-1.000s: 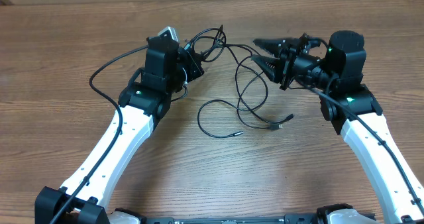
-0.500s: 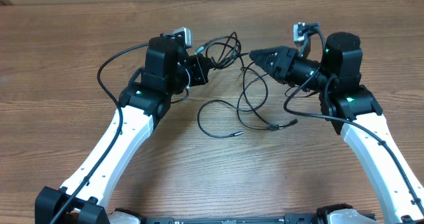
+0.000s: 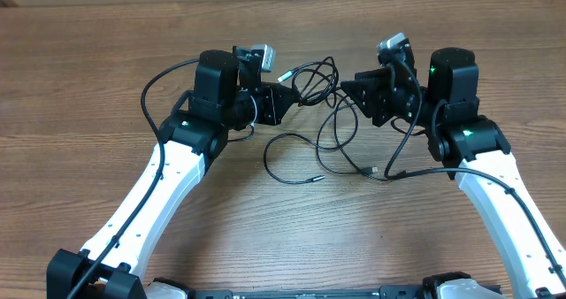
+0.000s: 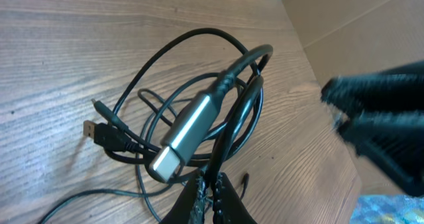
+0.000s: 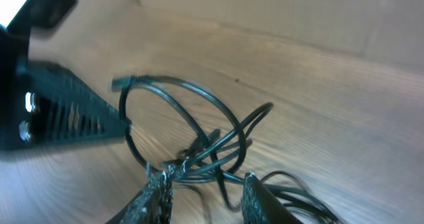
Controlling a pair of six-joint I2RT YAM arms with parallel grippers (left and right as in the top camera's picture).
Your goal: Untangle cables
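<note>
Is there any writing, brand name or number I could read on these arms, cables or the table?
No readable text in any view.
Left arm and right arm: plain white shells, green lights only.
Silvery plug and black cables: no legible marking.
Table: bare wood grain.

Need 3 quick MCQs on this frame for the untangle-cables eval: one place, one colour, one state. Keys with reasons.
1. Where is the tangle of cables?
A. between the left gripper and the right gripper
B. by the arm bases
C. outside the left arm

2. What colour is the big plug in the left wrist view?
A. red
B. silvery-grey
C. yellow

3. What state is the left gripper in?
A. wide open, nothing in it
B. shut on the cables
C. out of view

Key: 1 A, the overhead view shows the loops spanning the gap between the two grippers. 2 B, its body shines pale grey against the black cords. 3 B, its fingertips pinch a cord in the left wrist view.
</note>
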